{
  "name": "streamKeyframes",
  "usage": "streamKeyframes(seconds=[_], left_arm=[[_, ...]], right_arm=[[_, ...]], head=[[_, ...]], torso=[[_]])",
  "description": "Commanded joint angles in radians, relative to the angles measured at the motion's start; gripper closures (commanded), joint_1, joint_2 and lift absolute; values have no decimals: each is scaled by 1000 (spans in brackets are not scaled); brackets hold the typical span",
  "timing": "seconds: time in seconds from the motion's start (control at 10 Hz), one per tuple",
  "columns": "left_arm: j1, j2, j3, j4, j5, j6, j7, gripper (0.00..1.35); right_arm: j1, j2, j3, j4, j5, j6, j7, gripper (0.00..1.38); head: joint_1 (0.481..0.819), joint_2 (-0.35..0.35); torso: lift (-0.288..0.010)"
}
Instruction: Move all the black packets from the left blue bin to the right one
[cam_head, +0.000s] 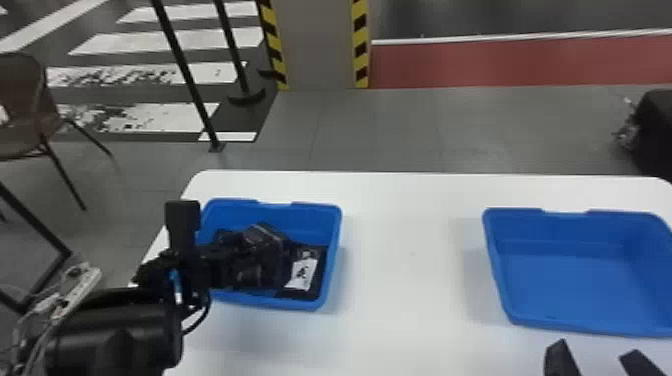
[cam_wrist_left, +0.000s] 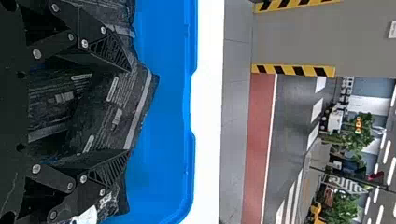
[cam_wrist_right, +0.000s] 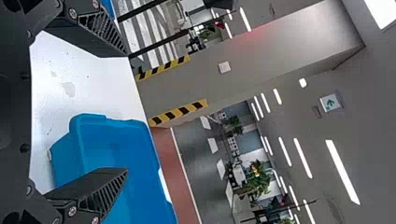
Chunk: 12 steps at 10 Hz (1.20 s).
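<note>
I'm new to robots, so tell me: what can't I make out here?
Number of black packets: head view, they overlap.
Left bin's left side: head view, partly behind the left gripper.
Right bin's right side: head view, cut off by the edge.
Whether that gripper touches packets: left wrist view, its fingers cover the spot.

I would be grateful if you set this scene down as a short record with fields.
Surface: white table
Source: left blue bin, holding a heap of black packets
Marking: white label on one packet
Destination: right blue bin, no packets on its visible floor
Left pincer: over the packets, fingers apart
Right pincer: on the robot's side of the right bin, fingers apart
Transfer: packets remain to be moved
</note>
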Motion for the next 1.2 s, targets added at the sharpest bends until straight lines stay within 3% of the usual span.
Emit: streamKeyframes(seconds=[0.0, 0.2, 0.3, 0.4, 0.6, 1.1], left_arm=[[-42, 4, -9, 58, -18, 9, -1, 461], [-128, 20, -19, 188, -46, -21, -15, 538], [-140, 28, -29, 203, -46, -21, -32, 941], [-128, 23, -24, 200, -32, 19, -33, 1199], [-89, 12, -3, 151, -6, 48, -53, 1200], [206, 3, 27, -428, 127, 146, -139, 1202]], right_arm=[[0, 0, 1, 2, -4, -1, 0, 147], [-5, 0, 3, 7, -5, -1, 0, 148], [-7, 0, 5, 7, -7, -1, 0, 148], [0, 0, 5, 5, -11, -1, 0, 148], [5, 0, 5, 2, -16, -1, 0, 148], [-7, 0, 24, -32, -28, -1, 2, 147]], head=[[695, 158], [695, 157], [695, 156], [695, 152], [695, 148], [695, 144]], torso=[[-110], [-110], [-110], [-110], [-110], [-110]])
